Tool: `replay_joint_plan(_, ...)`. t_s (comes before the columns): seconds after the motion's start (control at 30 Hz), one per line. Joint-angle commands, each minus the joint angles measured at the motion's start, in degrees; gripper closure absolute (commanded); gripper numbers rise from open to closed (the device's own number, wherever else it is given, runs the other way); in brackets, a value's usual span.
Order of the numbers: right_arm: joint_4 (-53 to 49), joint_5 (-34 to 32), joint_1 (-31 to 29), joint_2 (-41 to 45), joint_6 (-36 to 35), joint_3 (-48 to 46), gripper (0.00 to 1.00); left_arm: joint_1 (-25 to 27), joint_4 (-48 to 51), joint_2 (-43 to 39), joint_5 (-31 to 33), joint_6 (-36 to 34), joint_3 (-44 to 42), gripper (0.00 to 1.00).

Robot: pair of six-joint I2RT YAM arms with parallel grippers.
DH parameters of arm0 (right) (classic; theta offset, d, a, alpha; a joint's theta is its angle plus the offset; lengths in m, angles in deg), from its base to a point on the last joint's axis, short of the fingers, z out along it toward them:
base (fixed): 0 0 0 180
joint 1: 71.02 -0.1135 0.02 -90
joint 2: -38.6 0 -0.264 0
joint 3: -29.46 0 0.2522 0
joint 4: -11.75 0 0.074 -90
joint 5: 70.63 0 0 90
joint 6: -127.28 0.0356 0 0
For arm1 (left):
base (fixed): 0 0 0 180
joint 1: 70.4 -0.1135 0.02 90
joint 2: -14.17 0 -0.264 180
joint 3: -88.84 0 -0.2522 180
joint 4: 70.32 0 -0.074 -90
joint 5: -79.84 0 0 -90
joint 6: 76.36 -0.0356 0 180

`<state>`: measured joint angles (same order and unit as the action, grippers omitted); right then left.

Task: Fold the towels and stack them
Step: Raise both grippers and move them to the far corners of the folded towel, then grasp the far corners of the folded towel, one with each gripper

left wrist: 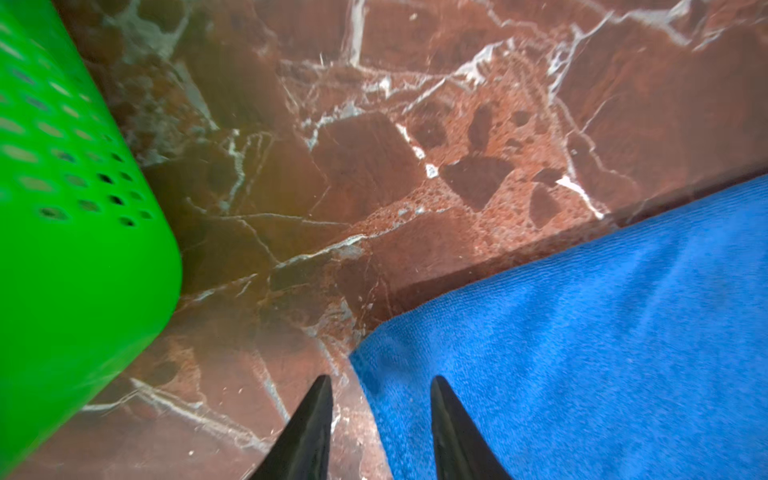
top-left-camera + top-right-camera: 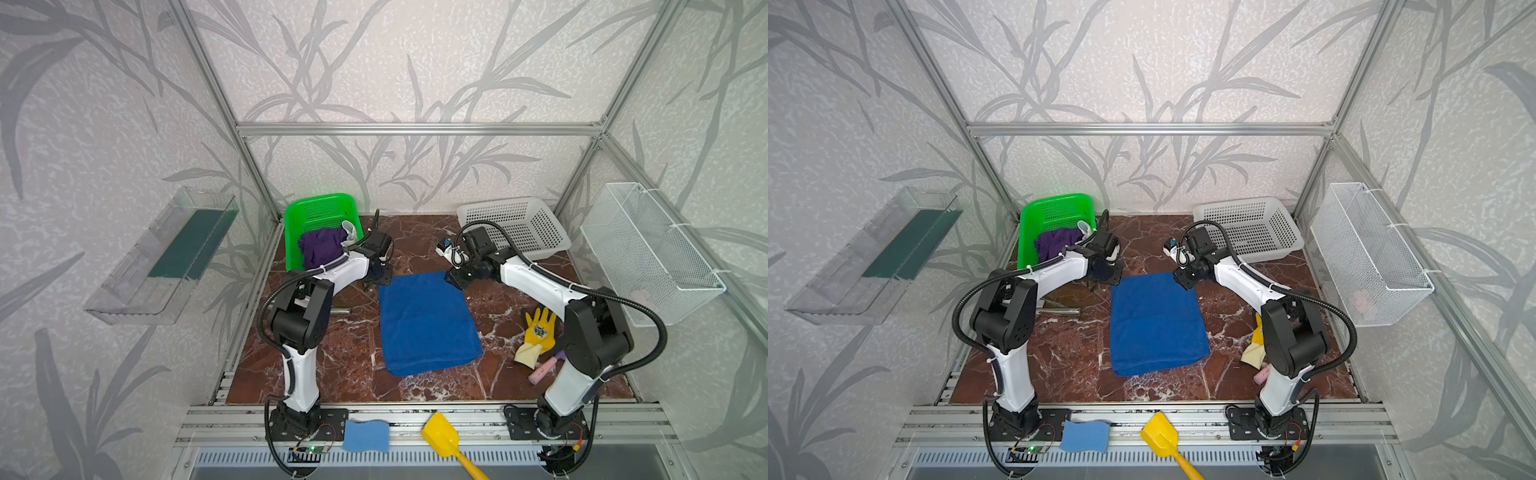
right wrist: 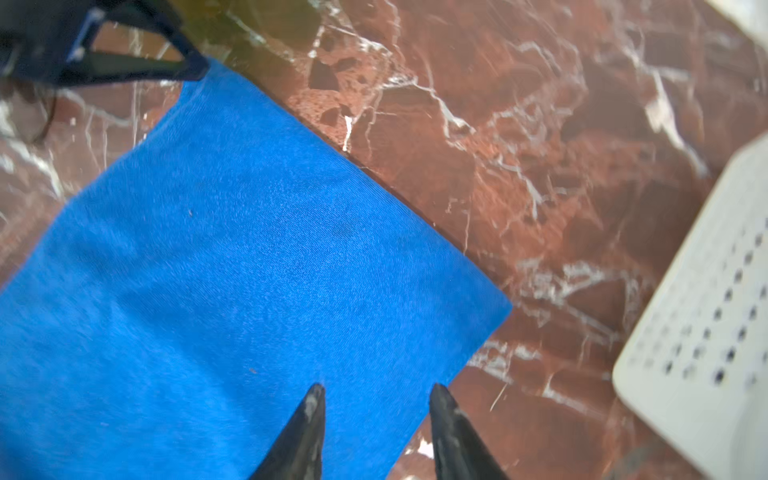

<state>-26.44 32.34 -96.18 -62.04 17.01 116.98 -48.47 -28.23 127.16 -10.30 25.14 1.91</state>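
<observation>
Both top views: purple towel (image 2: 322, 248) in green basket (image 2: 319, 211); left jaws, right jaws parted, empty.

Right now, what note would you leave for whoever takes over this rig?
Left gripper: open, empty, at the far left corner of the blue towel.
Right gripper: open, empty, over its far right corner.
Not done yet: the blue towel lies flat on the table.
Purple towel and a pale cloth lie bunched in the green basket.
Left: fold the blue, then both others, stack on the blue.
</observation>
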Motion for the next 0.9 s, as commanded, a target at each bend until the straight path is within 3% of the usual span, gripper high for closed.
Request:
replay_joint_plan(0.0, 6.5, 5.4, 1.4, -2.1, -9.6, 1.6, 0.58, -0.4, 2.5, 1.9, -0.1, -0.3, 2.6, 0.6)
replay_joint_plan(0.37, -5.9, 2.9, 3.6, -15.3, -16.5, 19.3, 0.58, -1.0, 3.3, 5.4, 0.5, 1.1, 2.8, 0.65)
replay_joint_plan(0.57, -9.0, 3.4, 4.1, -19.5, -21.3, 23.2, 0.58, -1.4, 3.6, 6.4, -0.7, 1.1, 2.6, 0.79)
replay_joint_plan(0.73, -15.7, 0.7, 4.1, -24.5, -26.5, 29.0, 0.58, -1.6, 4.0, 6.8, -2.0, 0.8, 2.7, 1.0)
replay_joint_plan(0.87, -21.4, -1.9, 4.3, -29.1, -28.9, 35.3, 0.58, -1.6, 4.5, 6.4, -1.6, 0.6, 2.5, 1.0)
